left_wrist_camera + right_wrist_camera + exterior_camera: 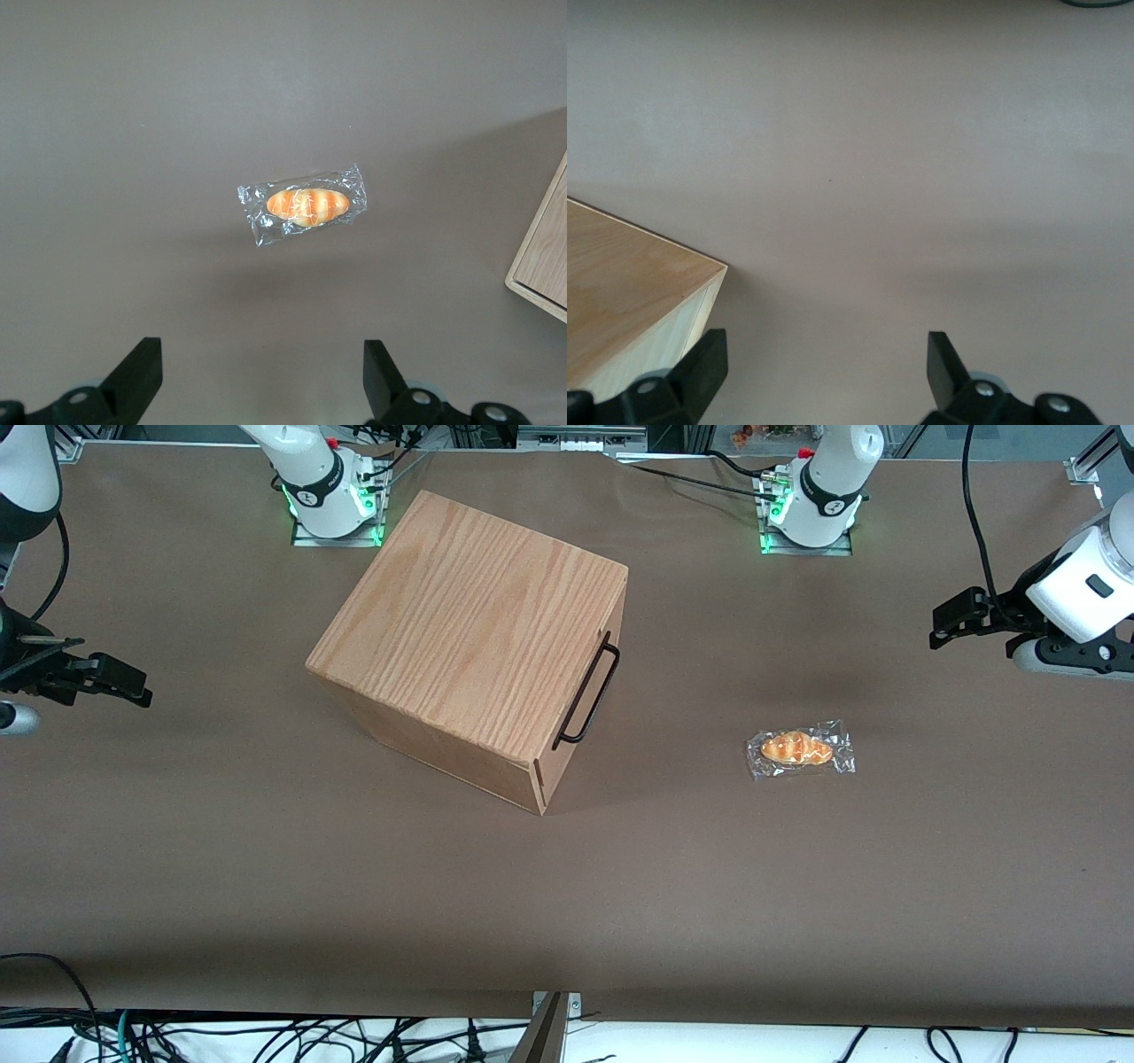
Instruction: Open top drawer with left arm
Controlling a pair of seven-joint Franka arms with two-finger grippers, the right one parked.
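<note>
The oak-grain box (469,629) sits turned at an angle around the middle of the counter (266,886), a bit closer to the edge where the arm bases are bolted. The top drawer (580,700) is shut flush, and only its thin black wire handle (586,691) sticks out, on the face turned toward the working arm's end of the counter.

The left arm (1076,593) hangs up over that end, well apart from the box. Its claw (261,376) is spread wide and holding nothing, looking straight down at a wrapped bread roll (306,204) lying on the counter between it and the box.

Handling-wise, the handle looks like stiff, skinny wire, so it's probably the only sensible place to grab: around the middle of the long bar, fingers either side of it. A shallow wooden drawer should slide easily, but the box itself doesn't look that heavy, so a pull that isn't square to the drawer face could just drag or twist the whole thing. Smooth wire might slip in the pads too.
</note>
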